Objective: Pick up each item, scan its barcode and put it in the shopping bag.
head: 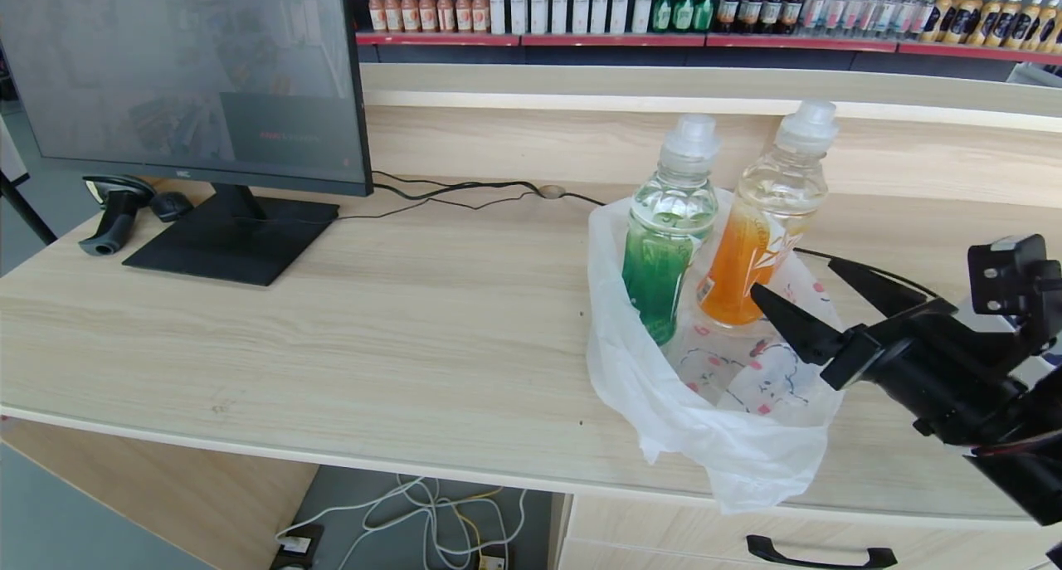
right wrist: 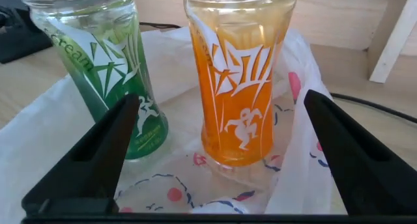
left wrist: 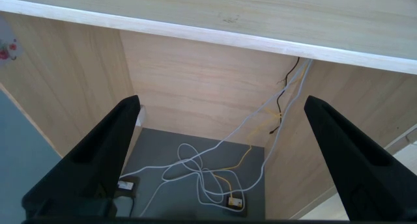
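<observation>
A green bottle (head: 669, 236) (right wrist: 111, 74) and an orange bottle (head: 757, 238) (right wrist: 240, 81) stand upright side by side inside the white shopping bag (head: 713, 421) (right wrist: 300, 152) on the right part of the counter. My right gripper (head: 821, 288) (right wrist: 221, 152) hangs open just in front of the orange bottle, holding nothing. The barcode scanner (head: 112, 209) rests at the far left beside the monitor. My left gripper (left wrist: 221, 159) is open below the counter edge, facing the floor cables.
A monitor (head: 187, 80) on a black stand occupies the back left, with cables (head: 465, 190) running along the counter's back. A raised wooden ledge (head: 705, 97) borders the far side. The wooden counter (head: 373, 321) spreads between monitor and bag.
</observation>
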### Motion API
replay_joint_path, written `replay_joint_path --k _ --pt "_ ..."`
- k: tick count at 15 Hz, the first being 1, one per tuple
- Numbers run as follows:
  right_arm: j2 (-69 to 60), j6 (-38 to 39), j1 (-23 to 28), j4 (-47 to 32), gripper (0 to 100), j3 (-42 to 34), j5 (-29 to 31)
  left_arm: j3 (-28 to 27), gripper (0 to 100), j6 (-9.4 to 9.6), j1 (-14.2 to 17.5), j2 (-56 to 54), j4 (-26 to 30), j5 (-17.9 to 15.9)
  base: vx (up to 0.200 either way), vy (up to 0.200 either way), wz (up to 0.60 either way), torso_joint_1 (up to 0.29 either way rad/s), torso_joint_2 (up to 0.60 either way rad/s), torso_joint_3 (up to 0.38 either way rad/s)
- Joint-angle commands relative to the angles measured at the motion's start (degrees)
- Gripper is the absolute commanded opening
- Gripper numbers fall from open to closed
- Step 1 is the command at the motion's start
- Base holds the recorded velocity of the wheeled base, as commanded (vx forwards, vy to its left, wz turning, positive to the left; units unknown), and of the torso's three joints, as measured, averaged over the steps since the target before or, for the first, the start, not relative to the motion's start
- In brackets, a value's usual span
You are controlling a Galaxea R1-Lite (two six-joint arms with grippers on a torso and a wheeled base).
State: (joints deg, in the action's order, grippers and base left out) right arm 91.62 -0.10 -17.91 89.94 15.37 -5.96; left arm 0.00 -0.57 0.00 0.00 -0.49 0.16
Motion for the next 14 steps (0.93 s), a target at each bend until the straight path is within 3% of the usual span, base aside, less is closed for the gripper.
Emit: replay_joint_path --k 1,3,5,6,7,8,11,12,14 --pt "-12.08 0.01 -0.02 0.06 100 -10.89 -0.37 0.00 100 -0.04 0.00 0.00 -0.04 0.02 0.000 0.000 0.00 0.000 0.00 0.000" --pt "-18.59 -0.08 -0.02 -1.70 100 -15.37 -1.95 0.00 100 -0.04 0.00 0.00 -0.04 0.02 0.000 0.000 0.00 0.000 0.00 0.000" --pt "-27.29 -0.96 -1.43 -12.42 100 -15.37 -3.00 0.00 100 -0.04 0.00 0.00 -0.04 0.02 0.000 0.000 0.00 0.000 0.00 0.000" --pt "-34.06 -2.45 -3.19 -22.53 100 -15.37 -3.09 0.00 100 -0.04 0.00 0.00 -0.04 0.02 0.000 0.000 0.00 0.000 0.00 0.000" --pt "-37.57 -3.51 -4.15 -27.80 100 -15.37 -3.18 0.00 100 -0.04 0.00 0.00 -0.04 0.02 0.000 0.000 0.00 0.000 0.00 0.000" --pt "-51.19 -6.41 -8.28 -48.02 100 -15.02 -3.00 0.00 100 0.05 0.00 0.00 -0.04 0.02 0.000 0.000 0.00 0.000 0.00 0.000" --pt "-73.17 -7.46 -10.13 -77.90 100 -12.74 -2.65 0.00 100 -0.04 0.00 0.00 -0.04 0.02 0.000 0.000 0.00 0.000 0.00 0.000" --pt "-77.56 -8.52 -10.13 -84.41 100 -11.77 -2.65 0.00 100 -0.04 0.00 0.00 -0.04 0.02 0.000 0.000 0.00 0.000 0.00 0.000" --pt "-82.66 -9.31 -9.78 -89.41 100 -12.12 -2.04 0.00 100 -0.13 0.00 0.00 -0.04 0.02 0.000 0.000 0.00 0.000 0.00 0.000"
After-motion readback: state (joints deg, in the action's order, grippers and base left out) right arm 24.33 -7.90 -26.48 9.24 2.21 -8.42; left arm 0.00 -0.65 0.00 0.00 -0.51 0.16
